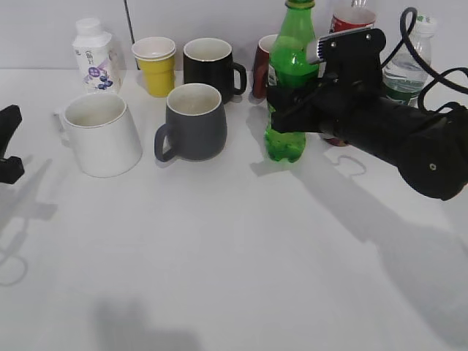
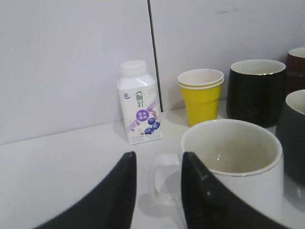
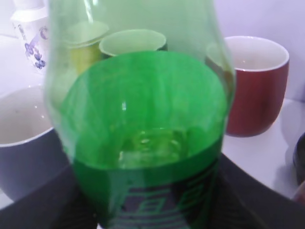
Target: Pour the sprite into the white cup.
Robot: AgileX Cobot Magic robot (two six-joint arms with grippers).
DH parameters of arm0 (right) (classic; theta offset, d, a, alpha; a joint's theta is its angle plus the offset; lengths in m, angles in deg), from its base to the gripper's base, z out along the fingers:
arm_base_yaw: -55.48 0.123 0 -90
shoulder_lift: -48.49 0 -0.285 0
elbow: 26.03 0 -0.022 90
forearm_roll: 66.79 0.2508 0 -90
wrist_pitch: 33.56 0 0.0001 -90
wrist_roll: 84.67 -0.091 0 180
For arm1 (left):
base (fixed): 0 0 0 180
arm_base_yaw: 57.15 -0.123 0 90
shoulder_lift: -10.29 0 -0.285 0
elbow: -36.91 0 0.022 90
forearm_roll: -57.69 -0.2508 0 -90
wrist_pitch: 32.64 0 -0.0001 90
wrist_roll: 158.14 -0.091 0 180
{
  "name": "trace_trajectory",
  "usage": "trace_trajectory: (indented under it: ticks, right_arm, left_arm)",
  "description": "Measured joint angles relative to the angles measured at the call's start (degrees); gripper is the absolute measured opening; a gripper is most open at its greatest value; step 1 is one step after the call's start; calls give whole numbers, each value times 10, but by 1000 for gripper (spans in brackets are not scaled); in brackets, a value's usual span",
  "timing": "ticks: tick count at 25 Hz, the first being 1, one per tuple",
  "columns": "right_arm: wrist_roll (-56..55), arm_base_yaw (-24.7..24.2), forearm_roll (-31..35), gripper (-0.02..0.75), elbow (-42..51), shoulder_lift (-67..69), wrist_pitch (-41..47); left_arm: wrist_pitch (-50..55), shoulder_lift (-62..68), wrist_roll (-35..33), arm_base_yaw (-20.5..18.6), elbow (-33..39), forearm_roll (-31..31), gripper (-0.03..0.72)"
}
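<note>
Sprite (image 1: pixel 291 80) upright between right gripper (image 1: pixel 287 110) fingers; gripped.

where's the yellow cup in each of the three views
Exterior: yellow cup in the back row, left of centre, between the milk carton and the black mug.
Left wrist: right of centre, by the wall, right of the carton.
Right wrist: upper left, seen blurred through the sprite.
Shared landmark: the milk carton.

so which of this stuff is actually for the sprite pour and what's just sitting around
Part of the job:
- sprite, inside the right gripper
- white cup, empty, far left

Just standing about:
- grey mug
- black mug
- yellow cup
- red mug
- milk carton
- water bottle
</note>
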Motion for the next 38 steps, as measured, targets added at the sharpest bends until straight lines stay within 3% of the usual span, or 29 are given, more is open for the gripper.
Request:
trace_trajectory:
  ticks: [2, 8, 20, 23, 27, 32, 38]
  right_arm:
    - [2, 0, 0, 412, 0, 1, -1]
    - [4, 1, 0, 566, 0, 1, -2]
    - [16, 1, 7, 589, -1, -57, -3]
    - [19, 1, 15, 589, -1, -104, 8]
    - [20, 1, 15, 589, -1, -196, 85]
    - [21, 1, 4, 589, -2, -339, 264]
    - [21, 1, 2, 589, -4, -487, 510]
  left_arm:
    - [2, -4, 0, 0, 0, -1, 255]
    - [4, -4, 3, 0, 0, -10, 255]
    - [26, -53, 33, 0, 0, -18, 255]
    - [129, -111, 38, 0, -14, -20, 255]
    - [359, -232, 65, 0, -73, -20, 255]
    - [726, -413, 77, 0, -193, -12, 273]
    - [955, -554, 78, 0, -246, -4, 392]
